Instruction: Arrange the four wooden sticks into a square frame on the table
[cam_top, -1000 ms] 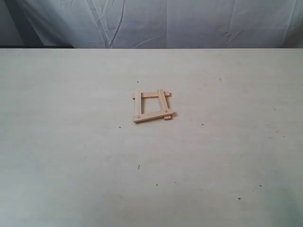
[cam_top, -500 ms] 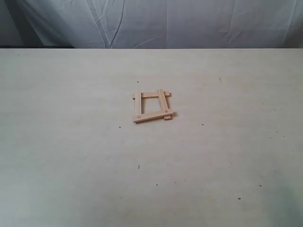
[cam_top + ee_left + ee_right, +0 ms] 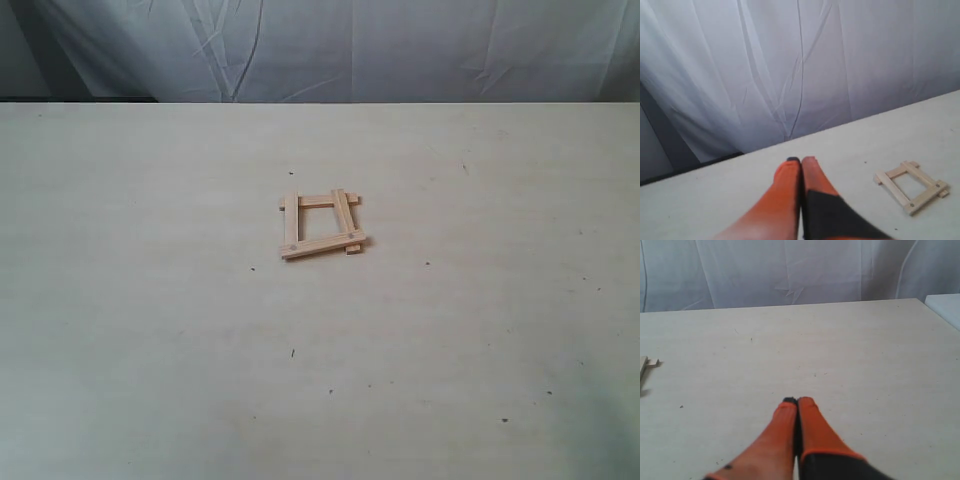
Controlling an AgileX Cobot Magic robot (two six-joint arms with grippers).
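White cloth backdrop [image 3: 400, 50] hangs in folds behind the far edge of the table. Table [image 3: 150, 350]: pale cream, faint grain, bare apart from the workpiece and a few dark specks.

Left gripper [image 3: 801, 161]: orange fingers pressed together, nothing between them, raised off the table. Right gripper [image 3: 797, 401]: same, fingers together and empty. Neither arm shows in the exterior view, so both are pulled back from the work area.

Square frame [image 3: 322, 246]: lies flat near the middle of the table, somewhat closer to the far edge than to the near one. The left wrist view shows all of it [image 3: 896, 192]. The right wrist view catches only a sliver of one stick end [image 3: 644, 367] at the picture's border.

Four wooden sticks [image 3: 343, 213]: all four laid in a closed outline, ends overlapping and poking out a little at the corners. The stick toward the near edge runs slightly askew, so the outline is a touch skewed rather than true. Small dark holes are visible near some ends.

Change over the last second: the left gripper has risen a little and is still moving. The frame sits at the same spot with the same skew in all three exterior pictures, and no arm has entered that view.

Judgement: the arrangement is done and the arms are retired. The task looks complete, or within one small squaring nudge of it. With both grippers away, nothing threatens the frame.
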